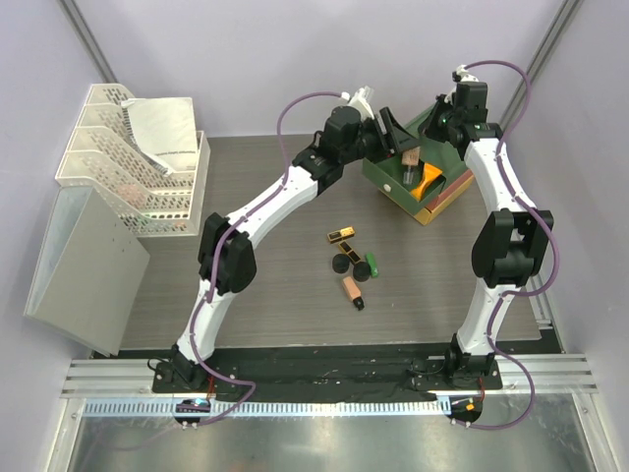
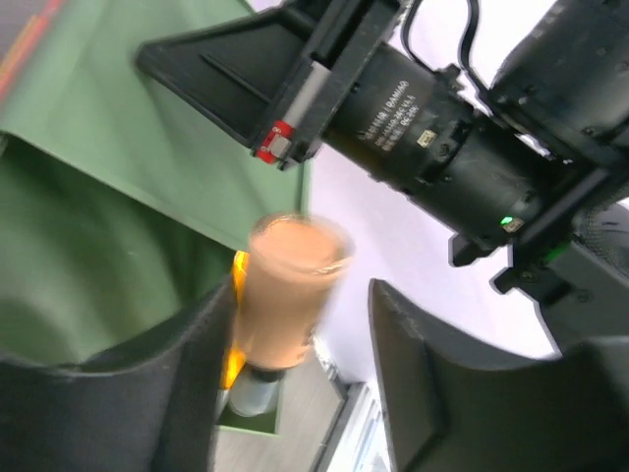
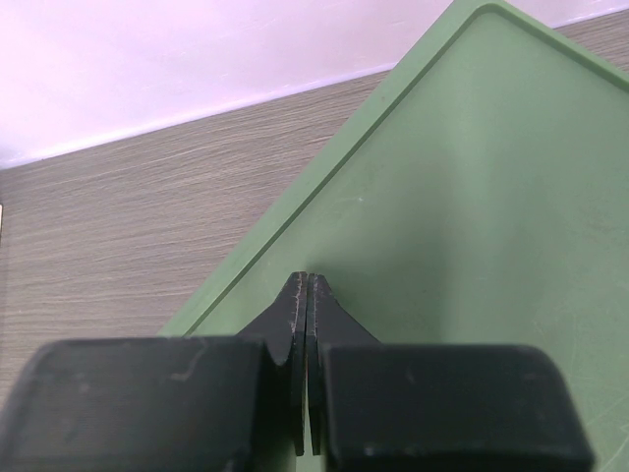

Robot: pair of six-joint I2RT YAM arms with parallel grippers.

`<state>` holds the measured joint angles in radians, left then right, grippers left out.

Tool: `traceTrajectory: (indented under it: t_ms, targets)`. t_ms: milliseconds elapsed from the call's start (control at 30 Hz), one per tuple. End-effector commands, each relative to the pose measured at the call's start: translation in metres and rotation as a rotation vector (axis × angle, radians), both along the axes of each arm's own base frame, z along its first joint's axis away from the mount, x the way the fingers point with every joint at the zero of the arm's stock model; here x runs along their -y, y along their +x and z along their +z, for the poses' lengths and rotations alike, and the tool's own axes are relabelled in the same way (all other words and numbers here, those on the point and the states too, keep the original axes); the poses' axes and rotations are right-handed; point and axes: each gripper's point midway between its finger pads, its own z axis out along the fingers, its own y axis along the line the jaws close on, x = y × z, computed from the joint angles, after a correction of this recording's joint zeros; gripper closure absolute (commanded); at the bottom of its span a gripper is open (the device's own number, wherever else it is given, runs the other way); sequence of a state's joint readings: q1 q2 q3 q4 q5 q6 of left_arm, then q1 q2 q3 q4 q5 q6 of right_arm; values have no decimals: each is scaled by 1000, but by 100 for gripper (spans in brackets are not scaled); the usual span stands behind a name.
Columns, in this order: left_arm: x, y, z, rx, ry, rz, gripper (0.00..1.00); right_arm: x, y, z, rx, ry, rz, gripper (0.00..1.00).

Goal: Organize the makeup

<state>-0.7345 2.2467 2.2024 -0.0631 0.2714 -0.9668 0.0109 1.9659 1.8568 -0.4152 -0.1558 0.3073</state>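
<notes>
Right now my left hand [image 2: 305, 295] is spread open over the green drawer [image 2: 88, 285]. The peach bottle [image 2: 290, 295] stands between its fingers, long axis running 12 to 6, cap end down. It leans on the 9 o'clock finger, with a gap at the other. I judge it released, so this hand should lift straight out. My right hand [image 3: 308, 295], clenched on nothing, sits at the drawer box [image 3: 472, 197] top. From above, the loose makeup [image 1: 351, 264] lies on the tabletop [image 1: 256, 197] toward 7 o'clock.

I see white mesh trays [image 1: 118, 162] stacked back left on the table [image 1: 275, 197], a grey bin [image 1: 84, 261] just beside them, and a green drawer box [image 1: 385, 182] far right
</notes>
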Motion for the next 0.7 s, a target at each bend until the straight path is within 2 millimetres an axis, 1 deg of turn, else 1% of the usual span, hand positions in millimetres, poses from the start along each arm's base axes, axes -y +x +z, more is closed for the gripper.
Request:
traceTrajectory:
  t_ms: [0,33,67,133,167,233,267,333,400,433,500,533,600,667]
  targets:
    - [-1,2,22,56,-33,11,33,4,-90,-148,-578,-61,24,99]
    - [-2,2,22,63,-25,13,30,4,-89,-148,-577,-59,22,99]
    - [-2,2,23,64,-24,13,24,4,-90,-149,-580,-61,24,99]
    - [-1,1,25,73,-25,7,22,4,-89,-148,-577,-60,25,99]
    - [-1,1,30,82,-33,2,21,3,-90,-149,-580,-58,25,99]
    - [2,-1,30,87,-37,-22,22,3,-90,-150,-583,-60,25,99]
    - [3,-3,36,99,-43,-30,23,4,-89,-149,-580,-60,25,99]
    - [4,-4,37,103,-45,-42,26,4,-89,-150,-582,-59,22,99]
    - [6,-10,38,121,-39,-66,28,4,-89,-148,-577,-59,24,99]
    - [7,-12,38,130,-34,-81,34,5,-89,-148,-578,-62,23,99]
    - [15,-21,38,158,-25,-133,51,5,-89,-148,-578,-62,23,99]
    - [17,-23,34,148,-7,-146,73,4,-89,-150,-581,-64,24,99]
    - [27,-29,31,156,-3,-184,99,4,-89,-151,-585,-61,24,99]
    - [35,-34,25,138,0,-206,100,4,-89,-150,-583,-62,22,99]
